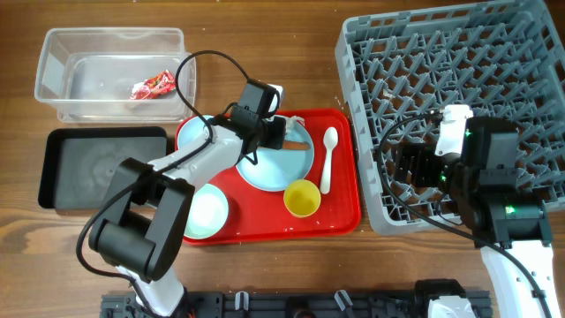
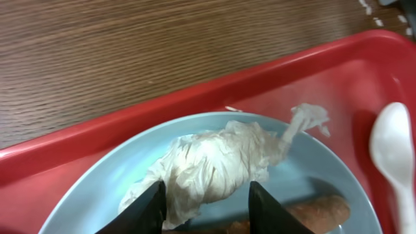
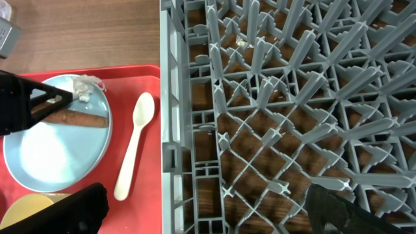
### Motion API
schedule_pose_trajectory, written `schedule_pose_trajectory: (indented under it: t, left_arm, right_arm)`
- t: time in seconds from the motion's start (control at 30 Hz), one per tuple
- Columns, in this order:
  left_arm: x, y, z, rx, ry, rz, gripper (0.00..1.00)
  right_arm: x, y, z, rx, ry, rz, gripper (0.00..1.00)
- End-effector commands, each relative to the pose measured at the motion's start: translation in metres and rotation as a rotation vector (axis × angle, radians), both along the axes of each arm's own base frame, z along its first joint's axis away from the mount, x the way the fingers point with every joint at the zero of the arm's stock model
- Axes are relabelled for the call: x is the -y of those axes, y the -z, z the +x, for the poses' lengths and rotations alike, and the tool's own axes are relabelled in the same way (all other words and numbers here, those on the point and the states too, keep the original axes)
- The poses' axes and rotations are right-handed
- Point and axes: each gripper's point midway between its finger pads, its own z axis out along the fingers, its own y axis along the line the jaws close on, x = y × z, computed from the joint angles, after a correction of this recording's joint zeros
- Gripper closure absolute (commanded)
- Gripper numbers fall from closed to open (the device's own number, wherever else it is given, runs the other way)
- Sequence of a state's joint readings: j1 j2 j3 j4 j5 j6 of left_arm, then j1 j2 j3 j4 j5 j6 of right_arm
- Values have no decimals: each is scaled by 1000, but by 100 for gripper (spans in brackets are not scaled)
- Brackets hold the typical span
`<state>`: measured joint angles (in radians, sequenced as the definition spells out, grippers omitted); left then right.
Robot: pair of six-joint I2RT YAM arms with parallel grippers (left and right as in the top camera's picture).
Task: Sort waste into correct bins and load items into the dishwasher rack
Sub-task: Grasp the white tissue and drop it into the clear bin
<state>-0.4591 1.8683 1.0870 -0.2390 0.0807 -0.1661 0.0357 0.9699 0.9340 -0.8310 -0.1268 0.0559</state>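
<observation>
My left gripper [image 1: 269,134] [image 2: 207,201] is open low over the pale blue plate [image 1: 281,166] [image 2: 305,175]. Its fingers straddle a crumpled white tissue [image 2: 214,166]. The thin brown stick-like scrap [image 2: 318,209] [image 3: 78,119] lies on the plate beside it. The white spoon [image 1: 327,159] [image 3: 133,146] and yellow cup [image 1: 302,198] sit on the red tray [image 1: 340,212]. A pale mint bowl [image 1: 207,214] is at the tray's left; I see a second bowl partly hidden under my left arm. The red-and-white wrapper [image 1: 152,87] lies in the clear tub [image 1: 53,62]. My right gripper [image 1: 402,164] [image 3: 208,214] is open and empty over the grey rack [image 1: 521,53] [image 3: 292,97].
The black tray [image 1: 62,172] lies left of the red tray, below the clear tub. A few white rice-like crumbs [image 2: 370,8] lie on the wooden table beyond the red tray. The left arm's cable loops over the tub's right end.
</observation>
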Motion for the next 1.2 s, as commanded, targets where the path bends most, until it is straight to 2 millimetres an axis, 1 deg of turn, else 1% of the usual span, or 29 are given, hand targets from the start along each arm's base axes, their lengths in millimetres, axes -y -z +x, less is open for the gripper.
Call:
schedule_pose_trajectory:
  t: [0.0,0.03,0.07,0.13,0.2,0.23,0.33,0.37,0.43,0.5,0.6,0.67,0.7,0.73,0.8,0.87,0.9,0.93,0.97,1.03,1.07,1.1,1.13,1.17]
  left_arm:
    - [-13,14,2,-6,-34,73,66]
    - [-13,14,1,-7,-34,74,67]
    - [-13,15,1,-8,-34,74,70]
    - [-13,16,0,-11,-34,76,82]
    - [-13,16,1,-11,-34,76,90]
    - [-13,16,1,-8,-34,74,96]
    - [-13,14,4,3,-36,73,96]
    - [-13,10,5,14,-40,72,96]
    - [-13,-5,9,46,-44,58,96]
    - [-15,-32,11,94,-54,36,96]
    - [-22,-71,8,149,-70,19,96]
    - [-26,-83,4,163,-73,18,96]
    - [-31,-90,4,174,-86,22,96]
    - [-41,-98,7,197,-117,38,96]
    - [-71,-120,17,259,-203,62,96]
    - [-98,-137,25,304,-275,55,96]
    - [-119,-147,32,335,-328,48,96]
    - [-147,-158,42,376,-400,43,96]
    - [-175,-166,50,409,-466,41,96]
    - [-217,-170,59,444,-563,50,96]
    - [-233,-168,62,450,-601,53,96]
    - [-247,-165,65,452,-630,59,96]
    - [-266,-157,68,445,-672,71,96]
    - [-278,-150,69,433,-695,79,96]
  right_arm:
    - [0,-8,3,16,0,7,0]
    - [0,-8,3,16,0,7,0]
    - [0,-8,3,16,-1,6,0]
    - [0,-8,3,16,0,7,0]
    - [0,-8,3,16,0,7,0]
    - [0,-8,3,16,0,7,0]
    - [0,-8,3,16,0,7,0]
    - [0,-8,3,16,0,7,0]
    - [0,-8,3,16,-1,6,0]
    - [0,-8,3,16,-1,6,0]
    - [0,-8,3,16,-1,6,0]
    - [0,-8,3,15,0,6,1]
    - [0,-7,2,14,0,7,0]
    - [0,-7,2,14,-1,6,0]
    - [0,-7,2,14,0,6,0]
    - [0,-7,2,14,0,6,0]
    - [0,-7,2,14,-1,6,0]
    - [0,-7,2,14,0,7,0]
    - [0,-7,2,14,-1,6,0]
    - [0,-7,2,14,0,7,0]
    - [0,-7,2,14,-1,6,0]
    - [0,-7,2,14,-1,6,0]
    - [0,-7,2,14,-1,6,0]
    - [0,-7,2,14,-1,6,0]
